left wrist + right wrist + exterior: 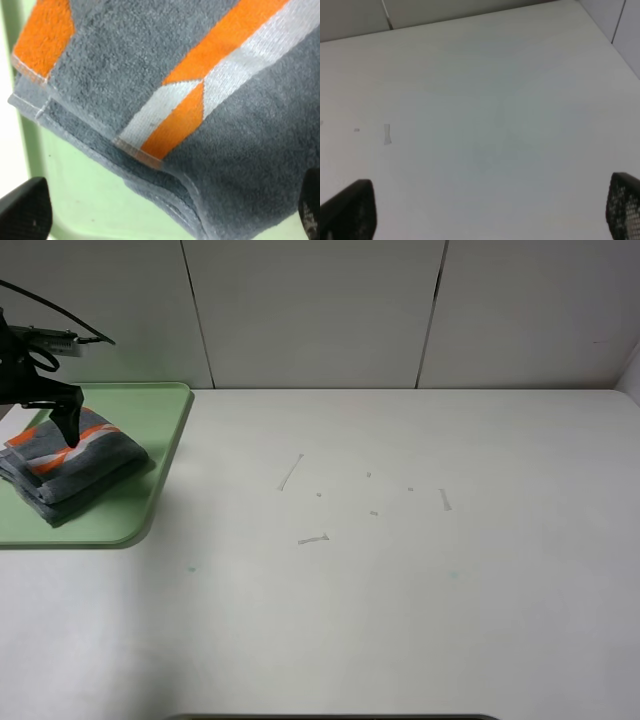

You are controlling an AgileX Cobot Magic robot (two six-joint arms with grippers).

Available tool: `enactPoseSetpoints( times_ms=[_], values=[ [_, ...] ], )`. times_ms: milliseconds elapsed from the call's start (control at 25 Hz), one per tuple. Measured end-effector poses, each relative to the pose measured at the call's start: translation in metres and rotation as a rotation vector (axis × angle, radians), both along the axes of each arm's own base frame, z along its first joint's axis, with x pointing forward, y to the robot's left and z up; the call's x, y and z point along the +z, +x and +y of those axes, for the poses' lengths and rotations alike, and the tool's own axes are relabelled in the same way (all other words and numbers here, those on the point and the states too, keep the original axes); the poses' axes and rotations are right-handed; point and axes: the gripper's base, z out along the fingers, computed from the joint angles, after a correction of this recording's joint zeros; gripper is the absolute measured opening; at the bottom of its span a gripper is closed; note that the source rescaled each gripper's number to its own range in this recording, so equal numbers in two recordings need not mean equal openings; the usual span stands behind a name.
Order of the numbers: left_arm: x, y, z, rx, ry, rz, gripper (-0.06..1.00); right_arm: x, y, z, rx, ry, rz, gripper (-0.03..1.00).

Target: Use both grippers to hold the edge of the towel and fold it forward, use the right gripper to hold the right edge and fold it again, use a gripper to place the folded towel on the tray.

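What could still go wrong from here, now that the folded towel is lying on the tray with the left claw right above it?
1. The left claw stands open just over the towel; a prong could snag the terry loops on lifting and drag the fold open.
2. The folded layers look loosely stacked and offset at the hems in the left wrist view, so a nudge might splay them.
3. The towel lies near the tray front edge; a tug could pull it over the rim.

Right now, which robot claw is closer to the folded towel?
The left one. The left gripper hangs right over the towel on the green tray, jaws open. The right gripper is far off, over bare white table, with no towel in its camera.
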Motion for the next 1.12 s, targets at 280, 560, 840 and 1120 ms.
enactPoseSetpoints(
  times_ms=[280,560,840,1120],
  values=[
    [0.02,-0.007,-0.001,0.007,0.001,-0.013,1.0,0.0,0.0,0.0,0.0,0.0,0.0,1.0],
    [0.073,-0.022,-0.006,0.018,-0.018,-0.135,1.0,0.0,0.0,0.0,0.0,0.0,0.0,1.0],
    [0.121,-0.052,-0.016,-0.01,-0.07,-0.233,1.0,0.0,0.0,0.0,0.0,0.0,0.0,1.0],
    [0.139,-0.103,-0.031,-0.051,-0.151,-0.27,1.0,0.0,0.0,0.0,0.0,0.0,0.0,1.0]
  ],
)
